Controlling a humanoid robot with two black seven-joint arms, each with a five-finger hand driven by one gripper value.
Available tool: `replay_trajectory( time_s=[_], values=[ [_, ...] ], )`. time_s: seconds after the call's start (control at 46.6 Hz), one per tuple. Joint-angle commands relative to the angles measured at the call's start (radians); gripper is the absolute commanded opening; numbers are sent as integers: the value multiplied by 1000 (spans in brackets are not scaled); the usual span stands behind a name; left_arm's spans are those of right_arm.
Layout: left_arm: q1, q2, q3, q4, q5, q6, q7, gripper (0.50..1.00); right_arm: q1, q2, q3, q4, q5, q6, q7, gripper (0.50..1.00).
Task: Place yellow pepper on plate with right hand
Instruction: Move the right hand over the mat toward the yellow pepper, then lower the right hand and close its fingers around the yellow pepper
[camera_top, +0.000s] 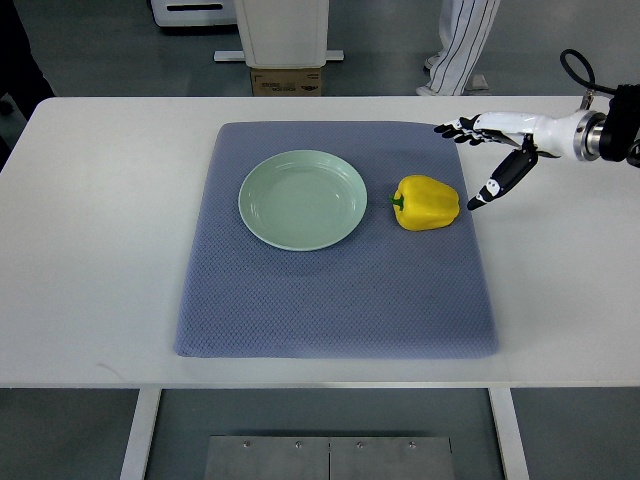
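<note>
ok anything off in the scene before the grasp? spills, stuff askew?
Nothing stands out. The yellow bell pepper lies on its side on the blue-grey textured mat, apart from the empty pale green round plate. The right hand is open just right of the pepper, not touching it.

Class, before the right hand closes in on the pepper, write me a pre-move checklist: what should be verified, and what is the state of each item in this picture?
1. Right hand open, holding nothing: ok, fingers are spread.
2. Pepper reachable: ok, it lies on the mat just left of the hand, apart from the fingers.
3. Plate free to receive it: ok, nothing lies in it.
4. Path from pepper to plate: ok, only bare mat between them.
5. Pepper stable: cannot tell; it lies on its side, stem toward the plate.
6. Left hand out of the way: ok, it is not in view.
</note>
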Motion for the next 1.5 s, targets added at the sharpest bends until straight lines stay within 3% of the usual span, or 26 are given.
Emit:
replay_trajectory(
  time_s=[0.0,0.086,0.622,1.48],
  values=[
    [0,0,0,0,-1,0,1,1000,0,24,-48,-1,1,-59,0,993],
    [0,0,0,0,1,0,1,1000,-2,45,-79,-2,1,-98,0,993],
    [0,0,0,0,1,0,-1,1000,-34,99,-113,-13,2,-152,-4,985],
    [0,0,0,0,1,0,1,1000,-55,170,-110,-41,13,-173,-53,985]
  ],
)
